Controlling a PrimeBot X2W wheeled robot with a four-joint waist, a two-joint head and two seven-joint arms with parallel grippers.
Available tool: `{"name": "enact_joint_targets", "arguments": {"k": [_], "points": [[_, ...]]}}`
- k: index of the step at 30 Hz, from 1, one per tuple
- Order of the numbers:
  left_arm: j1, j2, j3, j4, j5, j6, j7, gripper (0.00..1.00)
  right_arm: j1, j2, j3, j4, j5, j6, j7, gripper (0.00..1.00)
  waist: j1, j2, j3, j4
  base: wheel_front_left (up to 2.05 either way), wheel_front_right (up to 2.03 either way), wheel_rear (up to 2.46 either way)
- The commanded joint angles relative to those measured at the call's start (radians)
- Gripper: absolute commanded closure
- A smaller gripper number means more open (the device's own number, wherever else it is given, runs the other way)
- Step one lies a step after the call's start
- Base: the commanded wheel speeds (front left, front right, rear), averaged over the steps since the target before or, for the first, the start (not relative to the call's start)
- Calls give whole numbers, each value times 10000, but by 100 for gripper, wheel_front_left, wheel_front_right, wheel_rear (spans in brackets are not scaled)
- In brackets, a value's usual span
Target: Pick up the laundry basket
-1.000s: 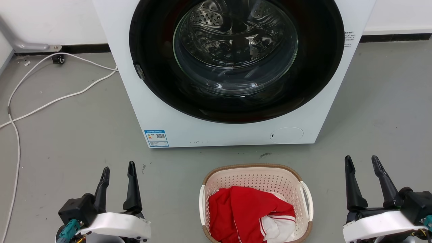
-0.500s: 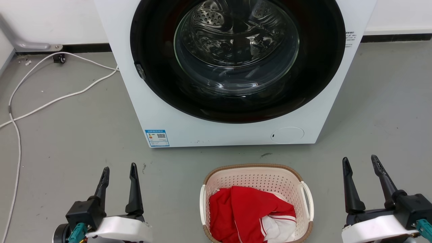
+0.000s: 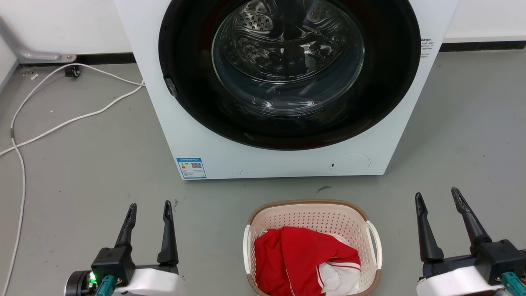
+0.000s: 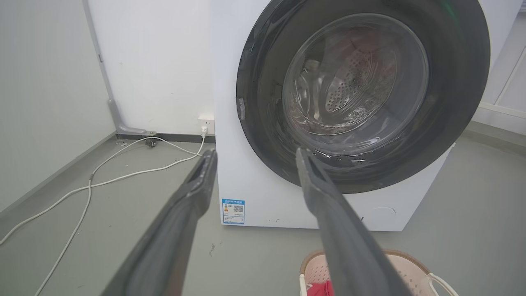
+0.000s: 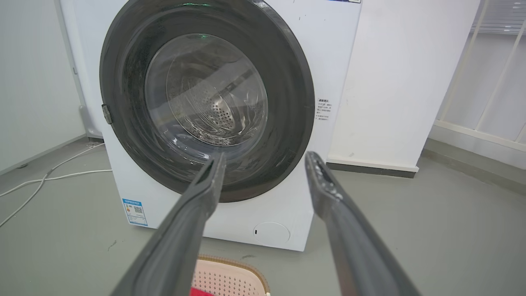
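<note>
The laundry basket (image 3: 310, 216) is cream-white perforated plastic with a brown rim and white side loop handles. It stands on the grey floor in front of the washing machine, holding red and white clothes (image 3: 306, 261). My left gripper (image 3: 149, 206) is open at the lower left, well apart from the basket's left handle. At the lower right my right gripper (image 3: 436, 195) is open, clear of the right handle. The basket's far rim (image 4: 400, 257) shows beside the left gripper (image 4: 254, 154) in the left wrist view. Between the fingers of the right gripper (image 5: 265, 158) in the right wrist view the basket (image 5: 230, 277) lies low.
A white front-loading washing machine (image 3: 283, 160) with a dark round door stands just behind the basket. White cables (image 3: 61, 123) trail over the floor at the left. A white wall (image 5: 390, 82) rises behind, with a railing (image 5: 485, 82) at the right.
Both arms drew back slightly toward the bottom edge, and both grippers rolled so their dark mounts stand more upright. The basket has not moved.
</note>
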Motion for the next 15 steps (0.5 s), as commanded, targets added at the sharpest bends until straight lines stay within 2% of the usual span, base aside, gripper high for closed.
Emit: {"name": "enact_joint_targets", "arguments": {"k": [1, 15], "points": [[115, 28, -22, -67, 224, 50, -93, 0, 157, -22, -10, -96, -217, -3, -92, 0, 0, 0, 7, 6, 0, 0, 0], [177, 28, -56, 31, 458, 148, -156, 0, 185, -21, -49, 88, -357, -3, -157, 0, 0, 0, 16, 12, 0, 0, 0]]}}
